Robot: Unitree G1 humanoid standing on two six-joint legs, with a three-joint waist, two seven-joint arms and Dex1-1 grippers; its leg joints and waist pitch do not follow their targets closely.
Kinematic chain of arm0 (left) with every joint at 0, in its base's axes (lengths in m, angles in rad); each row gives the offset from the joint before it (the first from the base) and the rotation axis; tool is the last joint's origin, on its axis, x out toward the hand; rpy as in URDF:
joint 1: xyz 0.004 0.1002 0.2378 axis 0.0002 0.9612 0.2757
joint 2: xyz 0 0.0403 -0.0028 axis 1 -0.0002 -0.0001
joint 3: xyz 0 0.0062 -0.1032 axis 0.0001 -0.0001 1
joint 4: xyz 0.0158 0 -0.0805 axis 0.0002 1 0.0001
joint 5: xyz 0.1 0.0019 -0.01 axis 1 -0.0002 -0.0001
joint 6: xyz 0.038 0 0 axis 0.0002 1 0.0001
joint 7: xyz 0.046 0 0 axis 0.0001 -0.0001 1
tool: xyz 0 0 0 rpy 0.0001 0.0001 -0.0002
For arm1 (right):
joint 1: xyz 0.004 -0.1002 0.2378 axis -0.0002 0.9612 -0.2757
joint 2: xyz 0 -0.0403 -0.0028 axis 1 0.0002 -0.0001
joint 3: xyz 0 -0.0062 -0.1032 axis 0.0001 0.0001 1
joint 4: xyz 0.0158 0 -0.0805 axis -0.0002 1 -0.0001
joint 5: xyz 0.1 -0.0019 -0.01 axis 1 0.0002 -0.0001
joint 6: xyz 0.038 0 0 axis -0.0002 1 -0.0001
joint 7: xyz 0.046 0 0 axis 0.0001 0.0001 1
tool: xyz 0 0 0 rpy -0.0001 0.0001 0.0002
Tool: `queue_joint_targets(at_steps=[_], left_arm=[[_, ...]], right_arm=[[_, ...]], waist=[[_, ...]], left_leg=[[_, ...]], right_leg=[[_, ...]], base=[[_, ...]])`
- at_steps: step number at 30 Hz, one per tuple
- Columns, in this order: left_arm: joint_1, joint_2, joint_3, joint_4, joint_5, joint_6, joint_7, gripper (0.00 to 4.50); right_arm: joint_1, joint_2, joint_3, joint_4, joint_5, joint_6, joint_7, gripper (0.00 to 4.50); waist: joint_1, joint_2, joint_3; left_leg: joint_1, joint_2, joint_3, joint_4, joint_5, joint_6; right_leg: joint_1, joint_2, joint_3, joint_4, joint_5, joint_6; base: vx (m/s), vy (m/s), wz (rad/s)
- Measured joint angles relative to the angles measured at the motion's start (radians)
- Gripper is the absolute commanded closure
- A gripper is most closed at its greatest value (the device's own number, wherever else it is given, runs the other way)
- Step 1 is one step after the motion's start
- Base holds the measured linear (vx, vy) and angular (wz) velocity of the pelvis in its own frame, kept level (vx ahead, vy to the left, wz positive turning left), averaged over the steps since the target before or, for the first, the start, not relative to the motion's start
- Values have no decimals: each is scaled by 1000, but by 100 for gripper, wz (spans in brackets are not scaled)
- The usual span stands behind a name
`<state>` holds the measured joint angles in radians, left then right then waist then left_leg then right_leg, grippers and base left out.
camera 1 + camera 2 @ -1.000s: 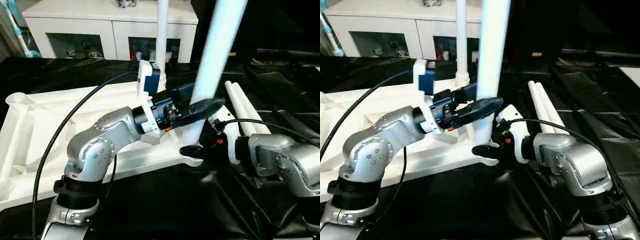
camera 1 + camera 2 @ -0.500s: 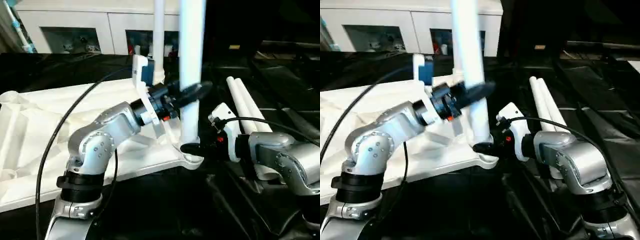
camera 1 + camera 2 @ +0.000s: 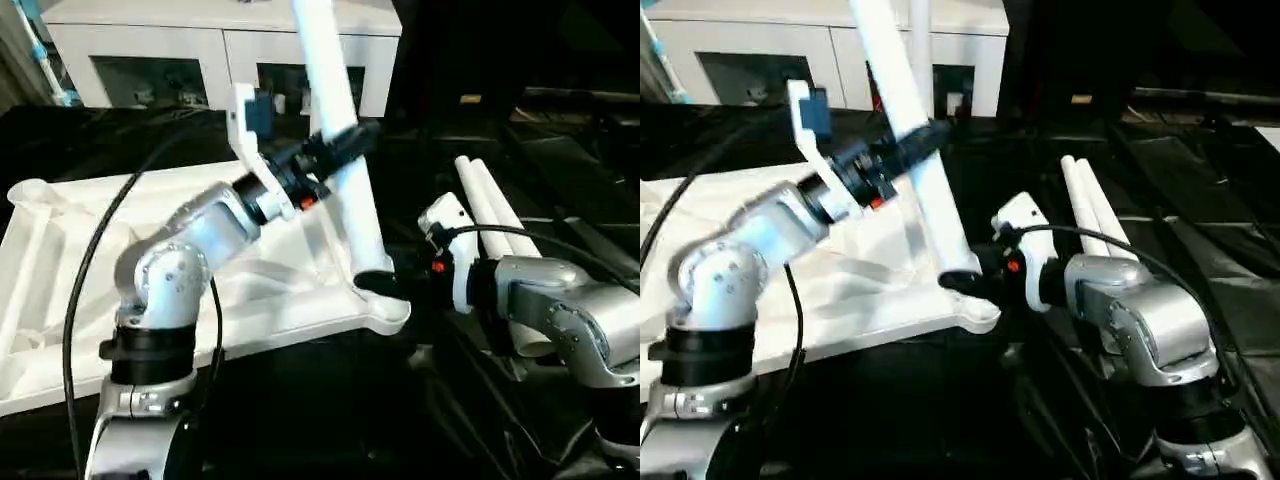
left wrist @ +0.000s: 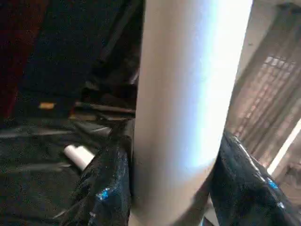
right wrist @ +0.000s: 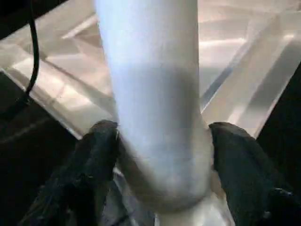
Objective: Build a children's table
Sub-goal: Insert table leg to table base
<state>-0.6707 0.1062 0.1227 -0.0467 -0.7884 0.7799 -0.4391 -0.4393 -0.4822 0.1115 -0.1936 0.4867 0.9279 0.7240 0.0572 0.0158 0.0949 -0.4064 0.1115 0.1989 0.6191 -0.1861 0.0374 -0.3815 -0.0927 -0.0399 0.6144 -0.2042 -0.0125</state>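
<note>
Since a second ago the leg (image 3: pixel 340 150) we are fitting has swung from leaning toward our right, through upright, to leaning toward our left, and our left hand (image 3: pixel 335 150) has travelled leftward with it. That hand now pinches the leg partway up, a black finger (image 4: pixel 106 197) on each side of the tube. Our right hand (image 3: pixel 385 285) sits low at the near right corner of the upturned children's table (image 3: pixel 60 260), its fingers (image 5: pixel 94 160) hugging the flared foot of the same leg right where it meets the round corner socket (image 3: pixel 385 312).

We judge the split makes sense: the low hand steadies the foot over the socket while the high hand levers the tube to line it up. With the leg this tilted, it still needs bringing straight before it can seat.

Another leg (image 3: pixel 308 95) stands at the far corner, and two spare ones (image 3: pixel 490 215) lie side by side on the black sheet (image 3: pixel 330 420), just beyond our right forearm.

Our right hand hides the socket's mouth, so we cannot tell how deep the foot sits. Both standing legs run off the top of the picture. A white cabinet (image 3: pixel 200 45) stands behind.
</note>
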Motion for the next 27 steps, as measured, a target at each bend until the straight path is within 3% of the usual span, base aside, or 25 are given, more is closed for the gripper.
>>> queue_joint_targets(at_steps=[3,7,12,20,27], left_arm=[[-3,-10,-2,27,-1,21,28,272],[-30,-9,20,66,-1,38,76,272],[-47,-8,39,75,-2,50,87,272],[-64,-4,48,100,0,51,116,272],[-84,13,7,95,60,45,117,272]], right_arm=[[-11,1,-25,0,12,-10,-1,74],[-48,73,-149,23,94,-17,-35,73],[-84,90,-229,48,148,0,-61,73],[-82,64,-142,46,95,2,-48,73],[-126,92,-112,58,60,-1,-115,73]], waist=[[1,0,0],[-2,2,2],[-1,2,2],[-1,-1,8],[-3,-5,12]], left_leg=[[-1,0,0,0,0,0],[-4,1,0,0,0,0],[-4,1,0,-1,0,1],[-4,1,0,-3,0,0],[-4,1,2,-9,0,-1]], right_leg=[[0,0,0,-1,0,0],[-3,0,-1,-1,0,0],[-3,0,-2,-3,0,0],[-3,0,-1,-4,0,0],[-6,0,-1,-6,-1,1]], base=[[0,0,0],[0,0,0],[0,0,0],[0,0,0],[0,0,0]])
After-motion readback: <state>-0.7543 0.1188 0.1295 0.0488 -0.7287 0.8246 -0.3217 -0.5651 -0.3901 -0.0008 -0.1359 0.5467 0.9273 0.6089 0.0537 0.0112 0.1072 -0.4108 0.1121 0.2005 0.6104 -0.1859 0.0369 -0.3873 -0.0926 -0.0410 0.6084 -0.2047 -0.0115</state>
